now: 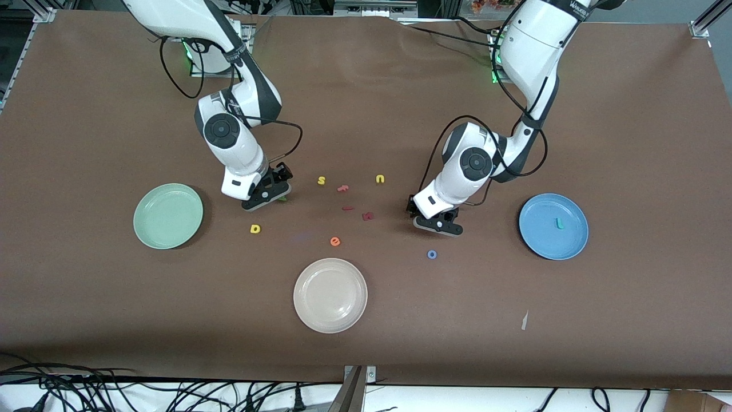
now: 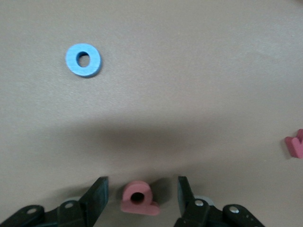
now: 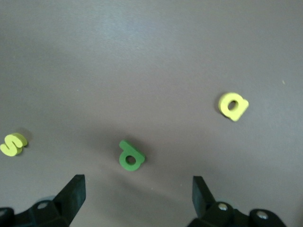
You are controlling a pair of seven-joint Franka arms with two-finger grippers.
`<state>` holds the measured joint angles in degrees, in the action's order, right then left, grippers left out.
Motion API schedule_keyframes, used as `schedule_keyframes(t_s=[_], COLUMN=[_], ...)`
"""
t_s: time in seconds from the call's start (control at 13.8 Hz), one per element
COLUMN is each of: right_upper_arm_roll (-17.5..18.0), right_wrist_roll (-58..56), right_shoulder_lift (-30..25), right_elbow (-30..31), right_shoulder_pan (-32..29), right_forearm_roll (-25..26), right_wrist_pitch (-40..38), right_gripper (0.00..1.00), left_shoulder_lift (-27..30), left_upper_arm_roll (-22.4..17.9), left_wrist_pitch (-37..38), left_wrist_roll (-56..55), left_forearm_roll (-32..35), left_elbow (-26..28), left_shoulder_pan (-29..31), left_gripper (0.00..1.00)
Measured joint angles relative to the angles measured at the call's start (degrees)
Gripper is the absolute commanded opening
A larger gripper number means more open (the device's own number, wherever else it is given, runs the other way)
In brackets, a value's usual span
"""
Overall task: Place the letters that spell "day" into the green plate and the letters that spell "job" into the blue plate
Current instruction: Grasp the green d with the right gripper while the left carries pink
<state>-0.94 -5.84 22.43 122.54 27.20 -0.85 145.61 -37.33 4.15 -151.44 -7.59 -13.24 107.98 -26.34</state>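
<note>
My left gripper (image 2: 142, 183) (image 1: 438, 225) is down at the table, open, its fingers on either side of the salmon-red "b" (image 2: 138, 197) with a gap on each side. The blue "o" (image 2: 83, 59) (image 1: 432, 254) lies nearer the front camera. A teal "j" (image 1: 560, 223) lies in the blue plate (image 1: 537, 240). My right gripper (image 3: 137, 180) (image 1: 273, 191) is low and wide open with nothing between its fingers. The dark green "d" (image 3: 131, 156) (image 1: 283, 199) lies just past its fingertips. The yellow "a" (image 3: 233, 106) (image 1: 255, 229) lies beside the green plate (image 1: 168, 216), which holds nothing.
A cream-white plate (image 1: 330, 294) sits near the front edge. An orange "e" (image 1: 335, 241), a dark red "k" (image 1: 368, 216) (image 2: 296, 144), two small reddish letters (image 1: 343, 187), a yellow "s" (image 1: 321, 181) (image 3: 13, 144) and a yellow "u" (image 1: 380, 179) lie between the arms.
</note>
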Motion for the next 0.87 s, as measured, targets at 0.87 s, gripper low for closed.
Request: schedule_keyframes(t_s=[0.87], right_upper_arm_roll=[0.9], right_wrist_roll=[-22.6], right_shoulder_lift=[5.0], right_elbow=[-0.7], right_shoulder_pan=[0.5], right_forearm_roll=[0.0], right_wrist_pitch=[3.9], right_gripper=[0.94], left_shoulder_lift=[0.9], left_upper_arm_roll=[-0.9], left_wrist_pitch=[2.3], left_wrist_roll=[0.6], left_forearm_roll=[0.3], left_elbow=[0.0], left_shoulder_pan=[1.5], left_gripper=[0.12])
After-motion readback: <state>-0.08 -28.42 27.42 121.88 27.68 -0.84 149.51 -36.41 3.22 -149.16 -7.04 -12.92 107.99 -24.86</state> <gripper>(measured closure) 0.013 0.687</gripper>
